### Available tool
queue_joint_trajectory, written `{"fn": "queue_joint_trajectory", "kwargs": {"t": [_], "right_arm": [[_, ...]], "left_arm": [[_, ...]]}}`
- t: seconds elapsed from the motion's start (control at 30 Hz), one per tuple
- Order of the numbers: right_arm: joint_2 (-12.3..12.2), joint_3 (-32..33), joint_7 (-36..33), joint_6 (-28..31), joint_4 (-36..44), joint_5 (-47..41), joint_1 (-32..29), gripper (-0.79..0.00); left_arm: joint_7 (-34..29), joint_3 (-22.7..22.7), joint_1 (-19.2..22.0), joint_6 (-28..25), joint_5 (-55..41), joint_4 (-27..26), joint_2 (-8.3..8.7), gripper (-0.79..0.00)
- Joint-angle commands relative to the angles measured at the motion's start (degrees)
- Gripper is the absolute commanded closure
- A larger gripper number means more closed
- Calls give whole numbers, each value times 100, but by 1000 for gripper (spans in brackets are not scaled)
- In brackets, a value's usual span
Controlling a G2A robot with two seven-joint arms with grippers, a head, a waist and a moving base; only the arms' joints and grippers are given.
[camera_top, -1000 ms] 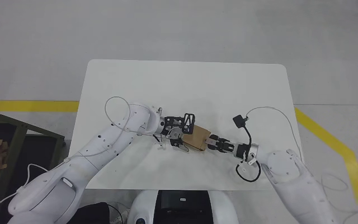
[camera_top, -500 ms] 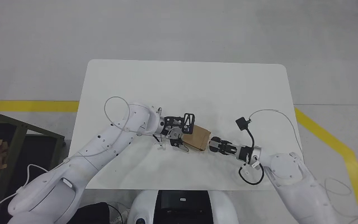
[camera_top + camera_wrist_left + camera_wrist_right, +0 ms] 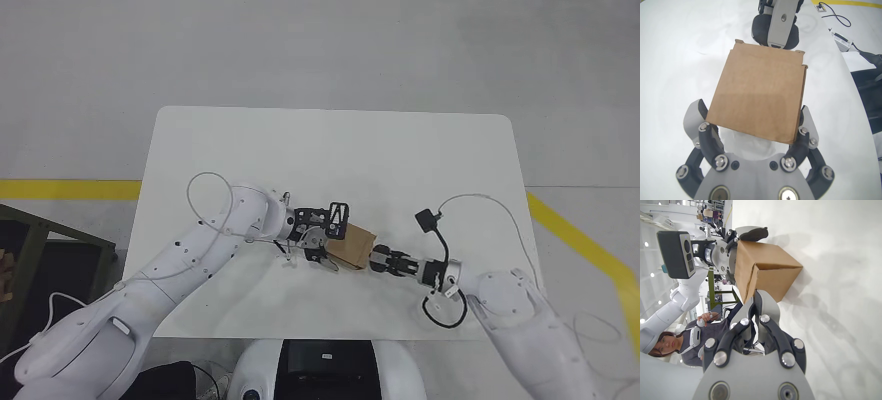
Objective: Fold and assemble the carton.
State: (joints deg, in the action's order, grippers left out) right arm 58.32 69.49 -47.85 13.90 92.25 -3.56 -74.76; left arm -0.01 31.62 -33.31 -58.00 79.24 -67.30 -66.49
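On the table (image 3: 400, 150), left end effector (image 3: 329, 240) straddles the brown carton (image 3: 356, 247)

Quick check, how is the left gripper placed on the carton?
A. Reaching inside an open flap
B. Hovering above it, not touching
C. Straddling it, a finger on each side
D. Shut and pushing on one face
C: in the left wrist view the carton sits within the left gripper, with one finger against each of two opposite sides.
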Motion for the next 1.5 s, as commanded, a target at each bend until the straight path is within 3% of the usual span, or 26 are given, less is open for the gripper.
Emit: {"fn": "queue_joint_trajectory", "kwargs": {"t": [0.0,0.6,0.73,0.77,0.8,0.83,1.0,1.23,1.37,1.47], "right_arm": [[7,-27,9,0,-8,4,29,0],[44,-114,101,90,-108,-32,150,0],[14,47,154,126,-36,-41,11,-332],[5,91,166,136,-17,-46,-26,-425],[-3,137,176,141,-6,-49,-63,-720],[-11,183,189,149,3,-64,-97,-785],[-40,370,226,309,73,-117,-223,-785],[-83,609,334,780,309,63,-403,-785],[-109,757,458,1067,522,250,-572,-785],[-125,846,575,1250,694,440,-714,-785]], "left_arm": [[-7,-12,6,0,-4,-3,-4,-785],[55,-54,75,0,-14,98,-31,-785],[71,39,3,0,40,90,55,-785],[48,70,-39,0,61,43,92,-785],[49,114,-91,0,65,-31,138,-785],[48,173,-152,0,72,-109,193,-785],[387,643,-619,0,31,-722,603,-785],[1329,1795,-1318,0,11,-1271,1266,-785],[1790,2469,-1577,0,-128,-1220,1493,-785],[1519,2887,-1709,356,-162,-1137,1586,-785]]}}
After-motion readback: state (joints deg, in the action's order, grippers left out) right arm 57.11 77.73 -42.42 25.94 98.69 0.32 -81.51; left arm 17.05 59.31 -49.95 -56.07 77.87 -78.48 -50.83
